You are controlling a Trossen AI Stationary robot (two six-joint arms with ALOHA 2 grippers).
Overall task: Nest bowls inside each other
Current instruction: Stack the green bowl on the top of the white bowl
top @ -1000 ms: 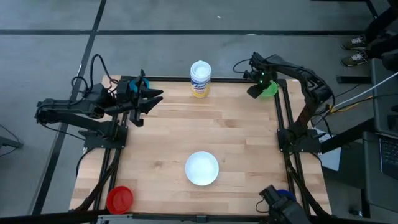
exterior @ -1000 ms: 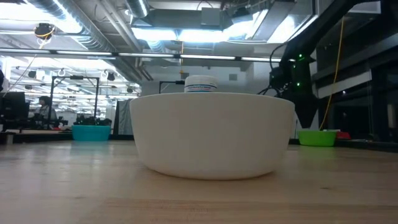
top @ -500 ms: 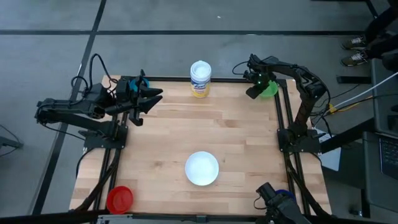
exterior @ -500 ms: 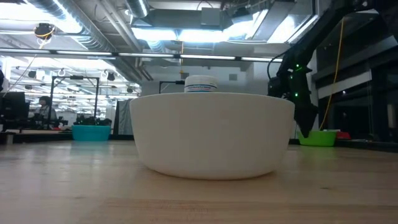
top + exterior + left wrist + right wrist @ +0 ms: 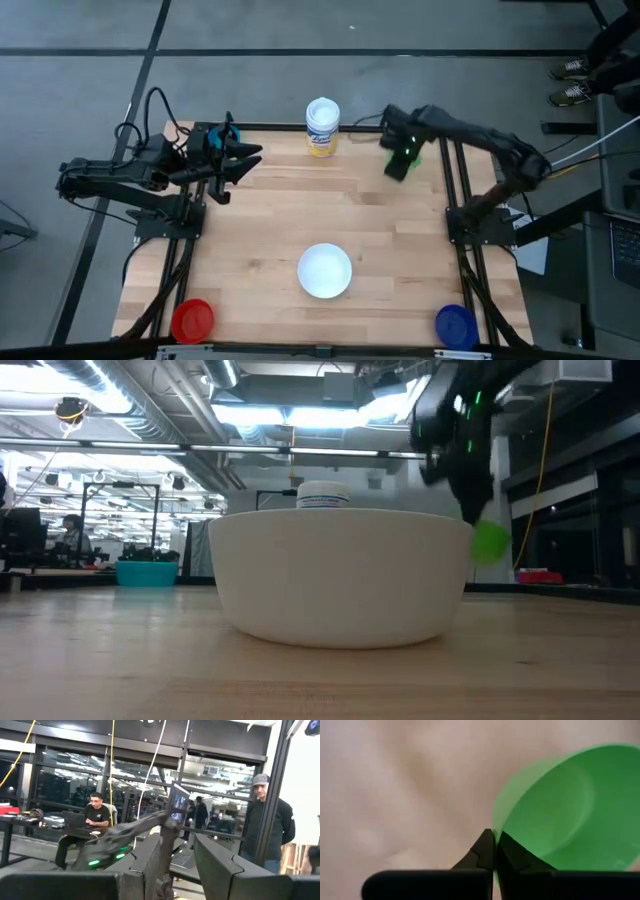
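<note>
The green bowl hangs in the air over the table's far right part, with my right gripper shut on it; the low view shows this bowl clear of the wood. The larger white bowl stands upright mid-table toward the near edge. A red bowl sits at the near left corner and a dark blue bowl at the near right. A teal bowl stands at the far left, below my left gripper, which is open and raised. My right gripper pinches the green bowl's rim, one finger inside the bowl and one outside its wall. The fingers point down from above. The bowl is lifted clear of the table and hangs tilted beside and below the fingertips.
A white-and-yellow canister stands at the middle of the far edge, just left of the right arm. Bare wood lies between the white bowl and the far edge. People show in the room beyond the table.
My right gripper has shut on the green bowl's rim at the far right corner, then risen and swung toward the table's left with it. The bowl has left the table and now hangs tilted in the air.
</note>
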